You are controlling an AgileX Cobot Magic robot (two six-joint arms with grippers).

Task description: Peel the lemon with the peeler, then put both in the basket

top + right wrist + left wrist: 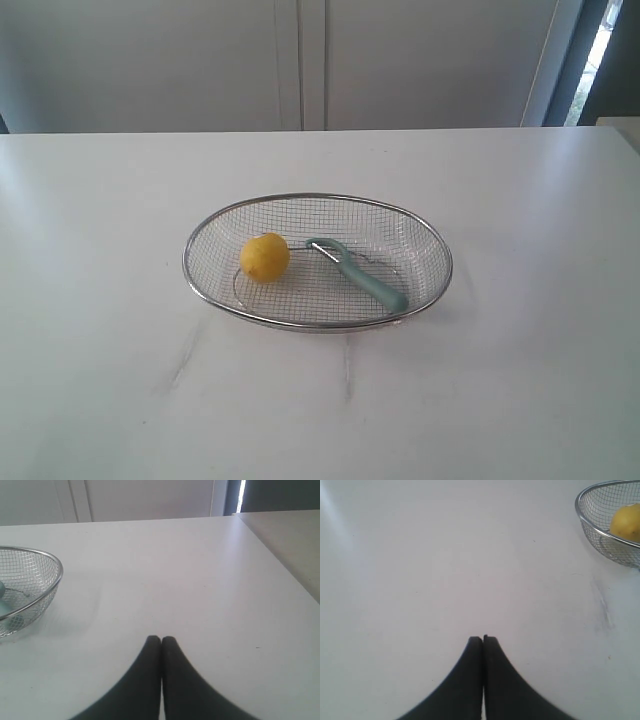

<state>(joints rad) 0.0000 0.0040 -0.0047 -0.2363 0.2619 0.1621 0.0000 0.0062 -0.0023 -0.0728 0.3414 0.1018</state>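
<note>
While neither arm shows up in the exterior view, each wrist camera gives a clear look at its own fingers. The left gripper (483, 639) has its two matte black, tapered fingers pressed flat together with nothing between them. The right gripper (161, 639) looks just the same, closed on nothing. Both hang over bare white table (100, 300), which is smooth with a slight sheen and a couple of faint grey streaks (185, 362) in front of the basket.

That basket (320, 327) is a shallow oval of fine silver wire mesh with a thicker shiny rim, sitting mid-table. Inside it, toward the left end in the exterior view, sits the lemon (265, 257), round and bright yellow. I can't make out its skin texture from here. Just beside it lies the peeler (365, 278). Its slim pale teal plastic handle runs toward the basket's front right, and its curved head with a thin metal blade is up near the lemon, with a small gap between them.
</note>
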